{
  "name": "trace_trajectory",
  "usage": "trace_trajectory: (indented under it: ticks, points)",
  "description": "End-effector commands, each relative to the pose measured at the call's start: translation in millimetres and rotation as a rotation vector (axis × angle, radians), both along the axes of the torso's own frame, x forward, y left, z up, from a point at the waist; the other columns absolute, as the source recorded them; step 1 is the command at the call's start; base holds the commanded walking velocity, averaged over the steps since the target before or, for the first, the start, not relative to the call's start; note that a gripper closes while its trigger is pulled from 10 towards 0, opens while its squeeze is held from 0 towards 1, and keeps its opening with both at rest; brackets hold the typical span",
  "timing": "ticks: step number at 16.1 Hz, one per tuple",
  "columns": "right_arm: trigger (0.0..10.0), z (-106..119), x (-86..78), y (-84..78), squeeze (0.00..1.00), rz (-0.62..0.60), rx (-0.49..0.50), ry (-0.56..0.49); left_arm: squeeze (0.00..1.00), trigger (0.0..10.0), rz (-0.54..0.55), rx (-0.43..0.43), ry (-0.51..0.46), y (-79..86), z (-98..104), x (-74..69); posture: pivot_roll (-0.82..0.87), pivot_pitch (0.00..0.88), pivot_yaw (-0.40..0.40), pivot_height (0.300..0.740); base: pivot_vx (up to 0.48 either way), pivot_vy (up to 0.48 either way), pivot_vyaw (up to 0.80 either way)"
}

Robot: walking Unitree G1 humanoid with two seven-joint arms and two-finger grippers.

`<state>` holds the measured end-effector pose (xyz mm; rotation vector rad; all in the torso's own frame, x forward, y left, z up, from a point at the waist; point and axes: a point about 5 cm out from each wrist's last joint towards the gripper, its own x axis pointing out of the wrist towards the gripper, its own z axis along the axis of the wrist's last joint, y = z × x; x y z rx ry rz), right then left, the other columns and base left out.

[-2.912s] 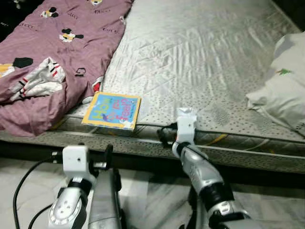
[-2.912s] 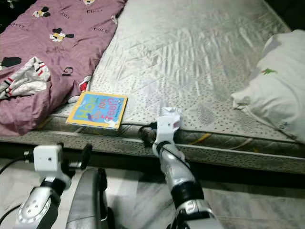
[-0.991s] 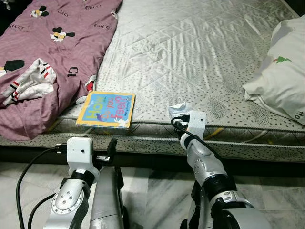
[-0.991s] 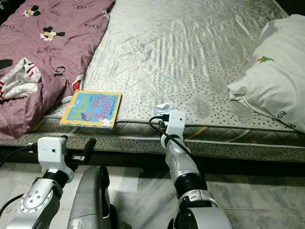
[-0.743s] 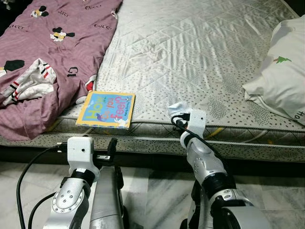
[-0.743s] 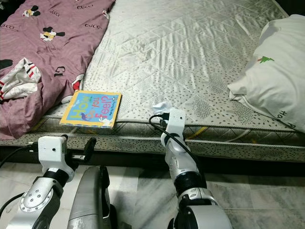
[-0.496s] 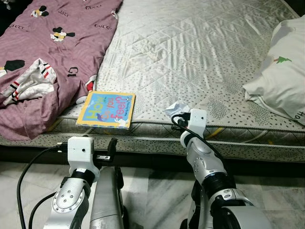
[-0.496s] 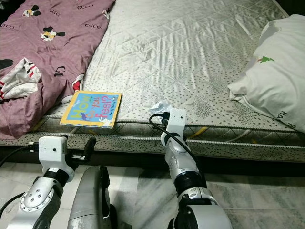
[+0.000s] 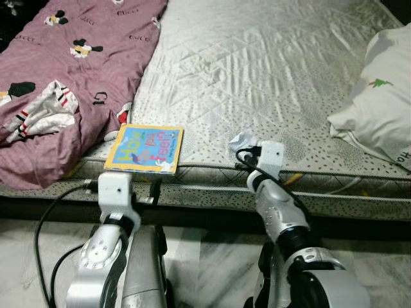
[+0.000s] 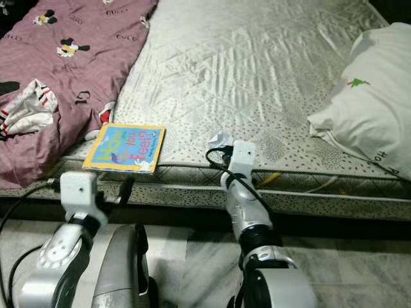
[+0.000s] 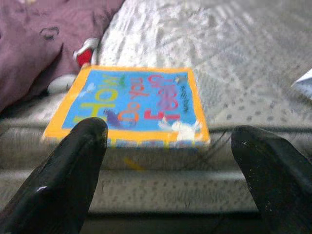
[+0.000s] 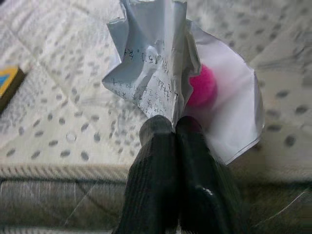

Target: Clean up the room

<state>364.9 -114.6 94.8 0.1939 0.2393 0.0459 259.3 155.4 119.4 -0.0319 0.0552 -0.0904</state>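
A crumpled white paper (image 12: 155, 73) with something pink (image 12: 202, 85) inside lies at the mattress's near edge. My right gripper (image 12: 174, 126) is shut on its lower fold; the same paper (image 9: 243, 138) pokes out past the right wrist. A colourful children's book (image 9: 144, 149) lies flat on the bed edge to the left. My left gripper (image 11: 168, 151) is open, level with the mattress side just below and in front of the book (image 11: 131, 105). Its two black fingers (image 11: 68, 175) straddle the book's width without touching it.
A purple cartoon-print blanket (image 9: 77, 58) with a white striped garment (image 9: 42, 115) on it covers the bed's left. A white pillow (image 9: 379, 109) lies at the right. The quilted grey mattress (image 9: 270, 64) stretches between. Marble floor (image 9: 205, 256) and a black cable (image 9: 45, 231) are below.
My left arm has risen and moved forward to the mattress edge under the book. The right gripper stays shut on the paper, and has moved a short way with it.
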Motion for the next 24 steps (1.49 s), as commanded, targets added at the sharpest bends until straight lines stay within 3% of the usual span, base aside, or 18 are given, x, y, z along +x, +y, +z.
trace_trajectory:
  ticks: [1, 4, 7, 8, 9, 12, 14, 18, 21, 24]
  points:
    - [0.0, 8, 3.9, -1.5, 0.00, 0.006, 0.014, -0.044, 0.00, 10.0, 0.047, 0.010, -0.017, 6.5, -1, 6.3, 0.13, 0.021, 0.008, 0.521, 0.000, 0.000, 0.00]
    - [0.0, 13, 1.9, -8.5, 0.00, 0.011, 0.033, -0.105, 0.00, 10.0, 0.086, 0.005, -0.067, 11.7, 5, 16.4, 0.11, 0.000, 0.007, 0.521, 0.000, 0.000, 0.00]
    - [0.0, 16, -9.4, -18.8, 0.00, -0.007, 0.066, -0.214, 0.00, 10.0, 0.118, 0.079, -0.162, 22.6, 15, 22.8, 0.08, 0.000, 0.009, 0.521, 0.000, 0.000, 0.00]
    - [8.9, 16, -9.7, -19.2, 0.00, -0.003, 0.060, -0.220, 0.00, 10.0, 0.119, 0.078, -0.161, 23.0, 15, 23.5, 0.08, 0.000, 0.009, 0.521, 0.000, 0.000, 0.00]
    - [10.0, 16, -11.4, -22.5, 0.00, -0.006, 0.045, -0.230, 0.00, 10.0, 0.141, 0.075, -0.155, 26.1, 11, 26.2, 0.06, 0.000, 0.014, 0.521, 0.000, 0.000, 0.00]
    - [10.0, 22, -13.8, -29.6, 0.00, -0.014, 0.012, -0.272, 0.00, 10.0, 0.181, 0.077, -0.212, 28.5, 13, 28.7, 0.03, 0.000, 0.018, 0.521, 0.000, 0.000, 0.00]
    - [10.0, 31, -16.8, -34.0, 0.00, -0.007, -0.007, -0.330, 0.00, 10.0, 0.203, 0.087, -0.256, 31.0, 16, 23.9, 0.03, 0.000, 0.014, 0.521, 0.000, 0.000, 0.00]
    - [10.0, 40, -19.6, -37.2, 0.00, -0.002, -0.041, -0.371, 0.00, 10.0, 0.239, 0.102, -0.257, 34.9, 9, 11.3, 0.05, 0.000, 0.010, 0.521, 0.000, 0.000, 0.00]
    - [10.0, 31, -20.7, -40.4, 0.00, -0.026, -0.053, -0.338, 0.00, 10.0, 0.240, 0.104, -0.213, 34.3, -5, 5.2, 0.05, 0.000, 0.014, 0.551, 0.000, 0.000, 0.00]
    - [10.0, 37, -15.2, -44.2, 0.00, -0.036, -0.063, -0.348, 0.00, 10.0, 0.199, 0.089, -0.231, 25.6, 2, 15.5, 0.04, 0.000, 0.019, 0.586, 0.000, 0.000, 0.00]
